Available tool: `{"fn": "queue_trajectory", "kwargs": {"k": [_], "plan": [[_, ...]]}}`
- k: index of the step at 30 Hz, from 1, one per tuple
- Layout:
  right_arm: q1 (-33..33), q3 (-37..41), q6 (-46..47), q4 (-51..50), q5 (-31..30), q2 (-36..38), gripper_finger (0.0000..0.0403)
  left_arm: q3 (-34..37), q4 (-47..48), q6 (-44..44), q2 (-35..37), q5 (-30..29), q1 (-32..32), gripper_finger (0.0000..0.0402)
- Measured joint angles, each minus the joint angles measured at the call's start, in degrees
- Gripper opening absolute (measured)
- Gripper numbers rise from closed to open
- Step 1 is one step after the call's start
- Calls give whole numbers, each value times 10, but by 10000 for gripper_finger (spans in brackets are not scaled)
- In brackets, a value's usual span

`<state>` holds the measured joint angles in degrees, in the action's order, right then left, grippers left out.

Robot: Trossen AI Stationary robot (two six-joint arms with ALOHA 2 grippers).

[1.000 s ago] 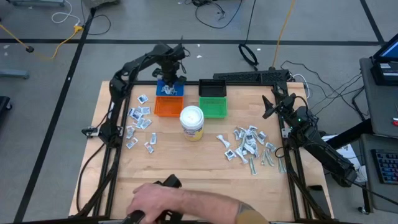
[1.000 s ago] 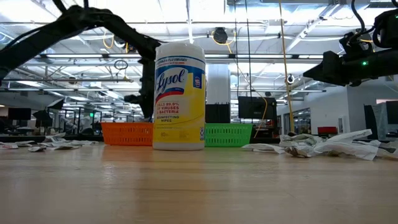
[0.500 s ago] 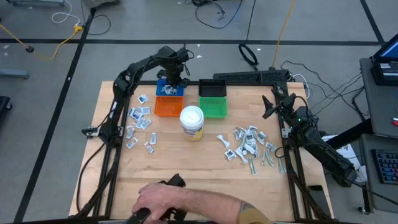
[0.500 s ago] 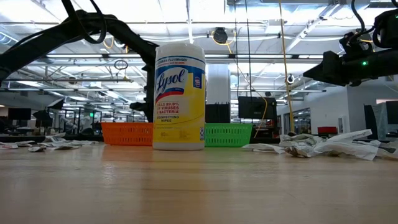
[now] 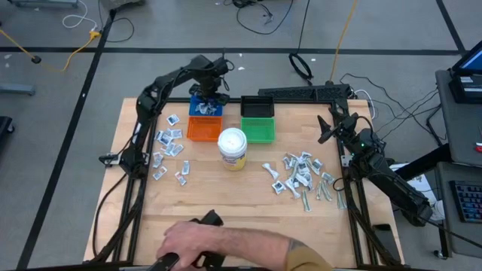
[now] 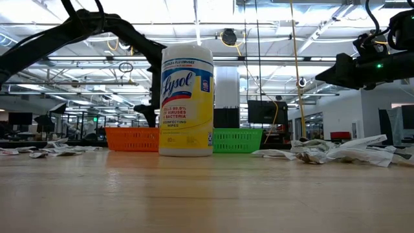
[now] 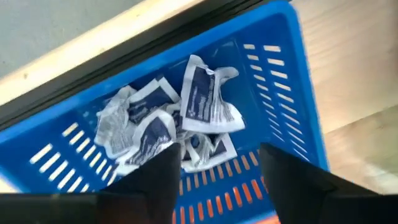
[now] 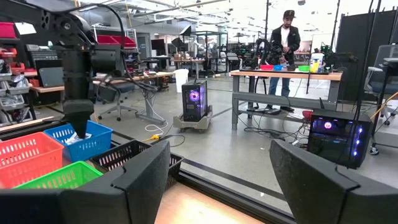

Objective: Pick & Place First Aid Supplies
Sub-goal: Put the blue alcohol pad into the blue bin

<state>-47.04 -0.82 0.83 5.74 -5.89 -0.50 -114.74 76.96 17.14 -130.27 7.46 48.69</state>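
My left gripper (image 5: 212, 96) (image 7: 221, 180) hangs open over the blue bin (image 5: 205, 106) at the table's far edge and points down into it. Several white-and-dark first aid packets (image 7: 186, 118) lie crumpled on the bin's floor below the fingers, and none is between them. More first aid supplies lie loose on the wood: a cluster at the left (image 5: 169, 147) and a pile at the right (image 5: 301, 177). My right gripper (image 5: 325, 129) (image 8: 217, 180) waits open and level over the table's right edge, holding nothing.
The orange bin (image 5: 204, 129), green bin (image 5: 258, 131) and black bin (image 5: 257, 107) stand beside the blue one. A white-lidded wipes jar (image 5: 232, 147) stands mid-table. A person's hand (image 5: 203, 242) rests at the near edge. Another person (image 8: 287, 37) stands far off in the room.
In the low view my left gripper has sunk a little toward the blue bin behind the jar. The person's hand at the near edge has shifted slightly.
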Motion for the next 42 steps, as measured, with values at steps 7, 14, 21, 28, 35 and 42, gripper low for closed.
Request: {"fn": "queue_trajectory", "kwargs": {"k": [7,14,21,28,35,42], "plan": [[0,0,0,0,0,0,270,0,9,14,32,0,9,273],[0,0,0,0,0,0,273,5,46,13,57,0,17,286],[0,0,0,0,0,0,271,96,45,33,119,-4,28,274],[0,0,0,0,0,0,270,254,-1,60,224,-33,32,284],[0,0,0,0,0,0,273,384,-41,60,330,-35,40,278],[0,0,0,0,0,0,271,473,-90,3,378,-40,41,276]]}}
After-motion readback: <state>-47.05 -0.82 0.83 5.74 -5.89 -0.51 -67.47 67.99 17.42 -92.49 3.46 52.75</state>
